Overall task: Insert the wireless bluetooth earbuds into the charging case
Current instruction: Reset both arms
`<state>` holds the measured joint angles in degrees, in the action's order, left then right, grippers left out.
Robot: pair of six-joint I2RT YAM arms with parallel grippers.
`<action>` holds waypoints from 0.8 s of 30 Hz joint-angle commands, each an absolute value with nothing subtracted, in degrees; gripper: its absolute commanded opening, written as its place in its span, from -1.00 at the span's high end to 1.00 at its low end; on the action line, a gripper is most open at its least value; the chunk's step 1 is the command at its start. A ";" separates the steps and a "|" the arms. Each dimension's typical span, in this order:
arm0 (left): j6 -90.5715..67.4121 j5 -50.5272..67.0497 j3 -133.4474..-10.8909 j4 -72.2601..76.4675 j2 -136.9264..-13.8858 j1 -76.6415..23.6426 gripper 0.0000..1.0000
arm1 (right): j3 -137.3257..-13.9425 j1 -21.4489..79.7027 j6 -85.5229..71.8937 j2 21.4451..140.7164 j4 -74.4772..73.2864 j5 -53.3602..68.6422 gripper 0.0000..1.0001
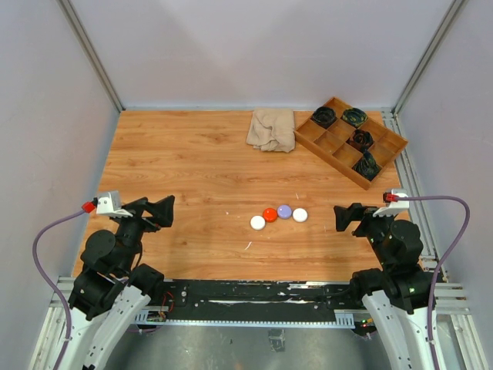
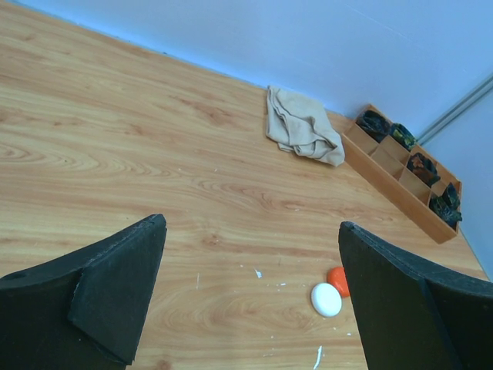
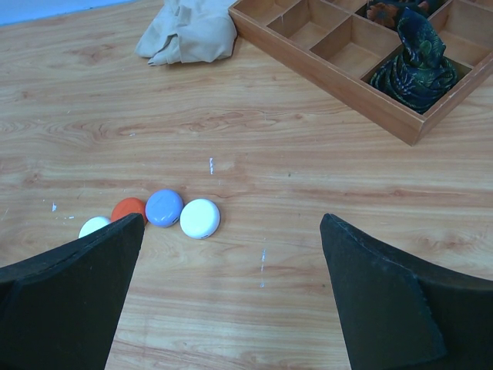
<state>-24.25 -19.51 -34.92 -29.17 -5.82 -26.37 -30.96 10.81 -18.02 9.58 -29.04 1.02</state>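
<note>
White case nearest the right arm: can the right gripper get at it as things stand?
Probably yes: the right gripper is open and faces the white case, with nothing between them.

Black claws (image 1: 163, 210), white-based arms (image 1: 115, 250), purple cables (image 1: 439, 198)

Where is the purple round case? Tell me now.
In the top view the purple case lies near the middle of the table, with the orange case on its left and a white case on its right.

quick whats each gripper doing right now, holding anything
left black two-finger gripper: open, holding nothing
right black two-finger gripper: open, holding nothing
</note>
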 commanded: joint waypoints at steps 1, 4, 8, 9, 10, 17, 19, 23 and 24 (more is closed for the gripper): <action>-23.20 -18.78 -34.46 -27.41 -5.48 -26.02 -0.98 | -30.58 10.14 -18.65 8.64 -29.11 1.09 -0.97; -23.20 -18.66 -34.40 -27.40 -5.47 -26.02 -0.98 | -30.59 10.15 -18.65 8.45 -29.11 1.40 -0.97; -23.13 -18.49 -34.38 -27.25 -5.46 -26.03 -0.98 | -30.67 10.13 -18.65 8.34 -29.05 1.53 -0.97; -23.12 -18.40 -34.43 -27.26 -5.45 -26.02 -0.98 | -30.70 10.14 -18.65 8.35 -29.15 1.64 -0.97; -23.15 -18.38 -34.36 -27.27 -5.45 -26.02 -0.99 | -30.75 10.14 -18.65 8.35 -29.10 1.79 -0.97; -22.55 -16.52 -34.06 -26.60 -5.45 -26.02 -0.98 | -31.06 10.17 -18.65 8.26 -29.01 3.02 -0.97; -22.38 -15.93 -34.02 -26.36 -5.37 -26.02 -0.99 | -31.16 10.19 -18.65 8.21 -28.96 3.55 -0.97; -22.18 -15.25 -33.95 -26.13 -5.30 -26.02 -0.98 | -31.25 10.19 -18.65 8.17 -28.65 4.80 -0.97; -22.18 -15.21 -33.94 -26.12 -5.27 -26.02 -0.99 | -31.32 10.13 -18.65 8.17 -28.73 4.79 -0.97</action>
<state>-23.16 -16.56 -34.52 -28.23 -5.82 -26.37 -30.96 10.81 -18.02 8.88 -29.02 3.42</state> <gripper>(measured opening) 0.992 0.986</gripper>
